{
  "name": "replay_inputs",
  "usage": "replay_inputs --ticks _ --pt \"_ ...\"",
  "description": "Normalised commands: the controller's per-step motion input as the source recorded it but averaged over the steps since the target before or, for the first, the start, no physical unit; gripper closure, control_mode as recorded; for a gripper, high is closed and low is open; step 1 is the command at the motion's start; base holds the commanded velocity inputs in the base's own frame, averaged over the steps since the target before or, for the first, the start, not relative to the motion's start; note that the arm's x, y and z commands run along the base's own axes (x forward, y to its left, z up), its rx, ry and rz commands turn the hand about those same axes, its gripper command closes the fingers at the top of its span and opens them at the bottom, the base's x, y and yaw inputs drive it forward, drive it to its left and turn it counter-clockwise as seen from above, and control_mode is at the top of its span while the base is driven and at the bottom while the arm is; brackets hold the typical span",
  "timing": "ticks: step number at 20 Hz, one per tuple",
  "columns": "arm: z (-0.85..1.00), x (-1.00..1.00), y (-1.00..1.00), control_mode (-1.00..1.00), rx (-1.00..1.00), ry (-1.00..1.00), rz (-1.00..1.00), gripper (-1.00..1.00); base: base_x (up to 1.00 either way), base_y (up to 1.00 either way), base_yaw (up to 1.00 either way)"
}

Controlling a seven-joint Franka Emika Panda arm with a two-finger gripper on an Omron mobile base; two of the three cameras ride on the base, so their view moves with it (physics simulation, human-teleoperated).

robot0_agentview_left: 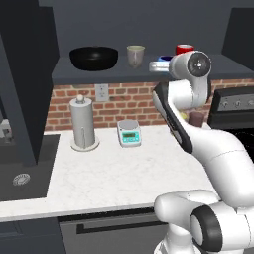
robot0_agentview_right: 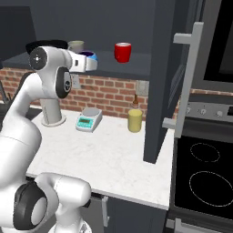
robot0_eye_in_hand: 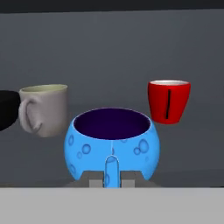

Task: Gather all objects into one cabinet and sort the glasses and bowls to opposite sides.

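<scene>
- Blue mug (robot0_eye_in_hand: 113, 146) sits right at the gripper (robot0_eye_in_hand: 112, 177), fingers narrow around its handle, over the cabinet shelf (robot0_agentview_left: 99, 74).
- Grey cup (robot0_eye_in_hand: 43, 109) just left of it in the hand view, red cup (robot0_eye_in_hand: 169, 100) to the right, further back.
- Black bowl (robot0_agentview_left: 94, 57) at the shelf's left end, beside the grey cup.

Glossy white arm (robot0_agentview_left: 218, 149) segments with dark grey joint bands.
</scene>
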Motion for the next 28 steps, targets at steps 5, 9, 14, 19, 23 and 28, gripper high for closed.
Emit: replay_inputs --ticks 5,9,14,19,23,28 --pt "0.01 0.40 -0.12 -1.00 0.06 0.06 0.00 1.00 0.00 0.00 0.00" --pt "0.00 0.46 -0.11 -1.00 0.04 0.02 0.00 1.00 0.00 0.00 0.00" --pt "0.00 0.61 -0.03 -1.00 0.00 0.00 0.00 1.00 0.00 0.00 0.00" --pt "0.00 0.52 0.00 -1.00 0.00 0.00 0.00 1.00 0.00 0.00 0.00" --pt "0.00 0.33 0.00 -1.00 0.00 0.00 0.00 -1.00 0.00 0.00 0.00" --pt "0.02 0.04 0.00 -1.00 0.00 0.00 0.00 -1.00 0.00 0.00 0.00"
